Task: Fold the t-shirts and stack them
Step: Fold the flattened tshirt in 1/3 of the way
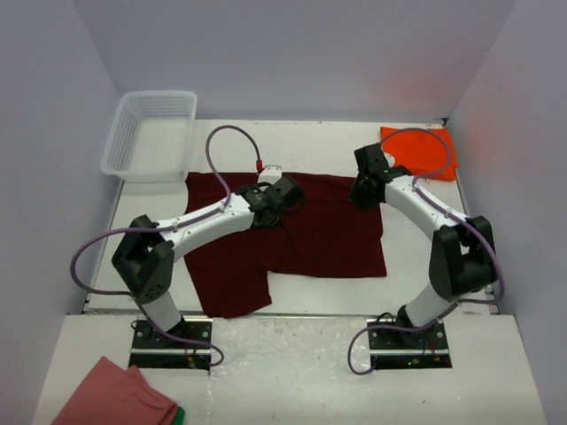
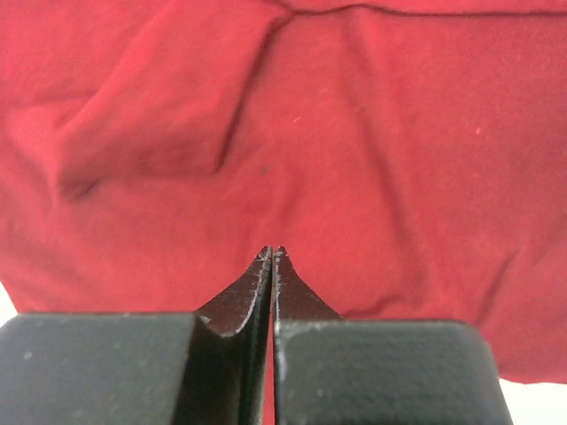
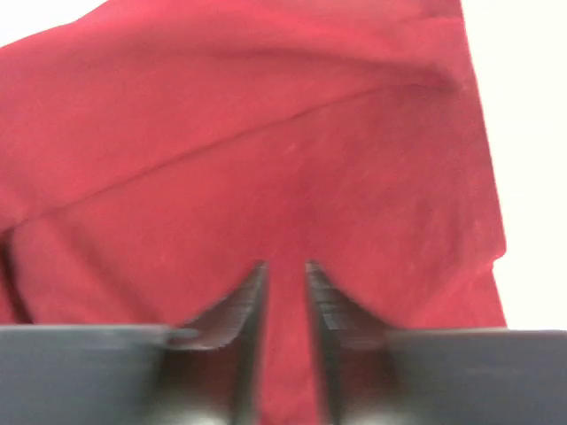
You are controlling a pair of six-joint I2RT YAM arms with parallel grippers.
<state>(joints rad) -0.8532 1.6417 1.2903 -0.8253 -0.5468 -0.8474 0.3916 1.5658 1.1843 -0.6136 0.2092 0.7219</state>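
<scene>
Both grippers are held over the dark red shirt (image 1: 323,239) spread at frame centre, the left gripper (image 2: 273,251) pressed together on nothing, the right gripper (image 3: 285,266) slightly parted near its upper right corner, while the orange shirt (image 1: 416,146) is seen at upper right.

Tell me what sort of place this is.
Probably a robot test cell in a lab, not a home: plain white walls box in a table, a left arm and right arm are bolted at its near edge, and a maroon t-shirt lies spread out.
</scene>
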